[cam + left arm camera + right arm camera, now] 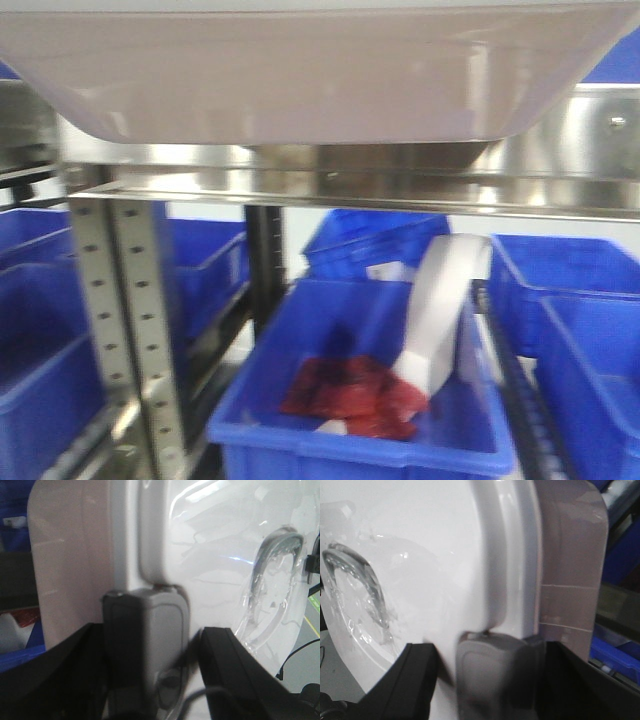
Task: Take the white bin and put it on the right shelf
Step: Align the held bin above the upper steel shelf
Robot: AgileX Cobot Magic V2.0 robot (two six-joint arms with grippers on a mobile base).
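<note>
- Two pairs pinching lid lip of white bin [300, 90]: left jaws, right jaws.
- Bin raised, bottom just above front rail of right shelf [350, 185]; contact w/ it unclear.
- Below: blue crate [300, 438] w/ red pieces [350, 395].

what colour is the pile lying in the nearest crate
The pile is red; the front view shows it best.

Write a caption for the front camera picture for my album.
A pale pinkish-white plastic bin hangs above the shiny steel shelf rail, blue plastic crates below.
</note>
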